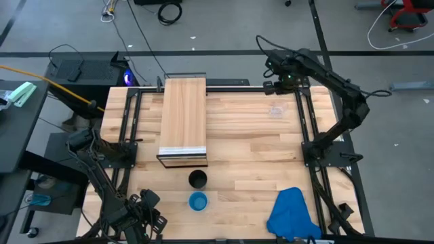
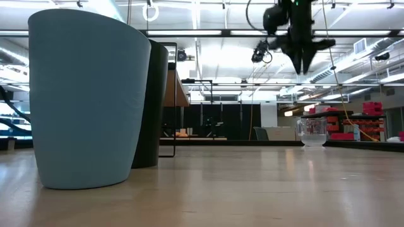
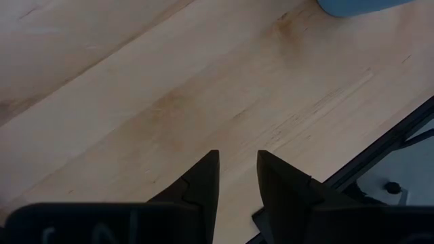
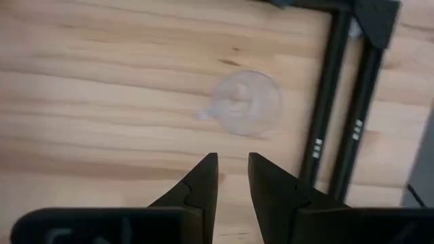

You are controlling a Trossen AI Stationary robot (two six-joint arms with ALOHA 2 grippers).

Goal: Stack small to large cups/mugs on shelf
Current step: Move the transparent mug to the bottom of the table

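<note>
Low view is filled at the near edge by the bright blue cup [image 2: 88,101], with the tall black cup [image 2: 154,104] touching or just behind it; the small clear plastic cup [image 2: 314,132] is seen far across the table [image 2: 252,189], below the right gripper [image 2: 302,57], which hangs well above it. From above, the blue cup and the black cup are found just in front of the shelf [image 1: 183,118], whose top is bare, while the clear cup sits near the far right corner, well apart from both. The left gripper [image 3: 237,163] is parked low at the near left corner, fingers slightly parted, nothing held. The right gripper's fingers are likewise only narrowly parted and empty, aimed just short of the clear cup. A miss is judged likely if the descent is made with so narrow a gap: the thin rim could be struck, and the light cup tipped or pushed toward the black frame rail [image 4: 325,122] beside it
</note>
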